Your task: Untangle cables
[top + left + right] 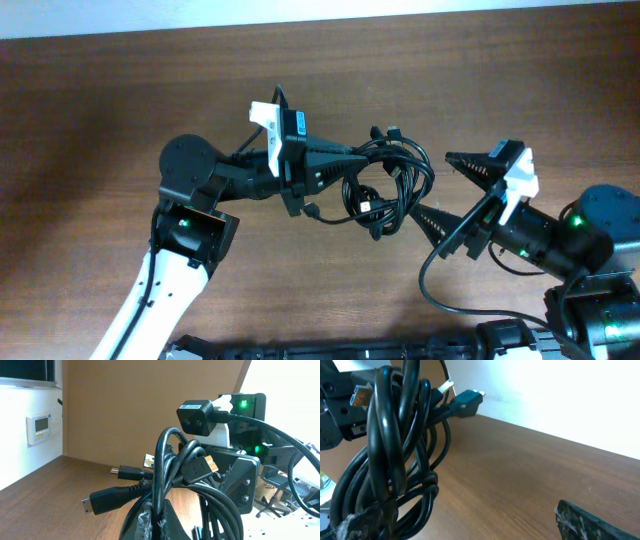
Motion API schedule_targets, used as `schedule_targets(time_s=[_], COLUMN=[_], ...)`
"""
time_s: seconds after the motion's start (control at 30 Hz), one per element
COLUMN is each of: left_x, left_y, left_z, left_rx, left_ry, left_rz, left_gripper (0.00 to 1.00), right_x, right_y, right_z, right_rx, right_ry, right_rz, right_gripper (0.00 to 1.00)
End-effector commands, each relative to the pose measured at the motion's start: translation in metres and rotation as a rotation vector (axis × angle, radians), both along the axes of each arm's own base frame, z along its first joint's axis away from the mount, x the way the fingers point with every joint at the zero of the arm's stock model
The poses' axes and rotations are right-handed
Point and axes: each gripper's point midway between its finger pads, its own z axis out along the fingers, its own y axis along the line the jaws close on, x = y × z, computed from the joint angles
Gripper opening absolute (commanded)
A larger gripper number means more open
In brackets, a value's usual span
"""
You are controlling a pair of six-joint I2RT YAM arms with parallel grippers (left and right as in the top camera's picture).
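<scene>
The cables (385, 190) are a tangled bundle of thin black loops with several plug ends, held up off the brown table (120, 100) at its middle. My left gripper (358, 162) is shut on one strand at the bundle's left side. In the left wrist view the taped fingers (146, 519) pinch that strand, the cables (185, 475) loop above them, and a plug (105, 500) sticks out left. My right gripper (445, 190) stands wide open just right of the bundle, holding nothing. In the right wrist view the cables (395, 460) hang at the left finger; the other finger (590, 520) is far apart from them.
The right arm's body (240, 480) and its wrist camera (196, 417) sit close behind the bundle in the left wrist view. The right arm's own thick black wire (435, 285) loops low at the front right. A wall (560, 395) lies beyond the table's far edge.
</scene>
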Motion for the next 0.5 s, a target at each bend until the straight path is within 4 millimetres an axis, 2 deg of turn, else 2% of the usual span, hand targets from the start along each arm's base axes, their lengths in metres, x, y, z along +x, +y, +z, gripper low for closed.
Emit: schedule_targets(time_s=[0.0, 0.17, 0.37, 0.47], left_x=[-0.017, -0.015, 0.004, 0.005], left_y=[0.001, 0.002, 0.003, 0.003], left_z=[0.010, 0.011, 0.016, 0.016], left_rx=[0.000, -0.004, -0.028, -0.030], left_ry=[-0.033, -0.036, -0.033, -0.032], left_rz=[-0.068, -0.057, 0.056, 0.063], left_gripper=[0.00, 0.00, 0.00, 0.00], right_x=[-0.002, -0.002, -0.011, -0.013], right_y=[0.001, 0.002, 0.009, 0.010], right_z=[0.018, 0.018, 0.018, 0.018], right_rx=[0.058, 0.061, 0.074, 0.077], right_ry=[-0.003, 0.002, 0.014, 0.015], right_rz=[0.000, 0.001, 0.066, 0.081], right_gripper=[0.99, 0.99, 0.99, 0.99])
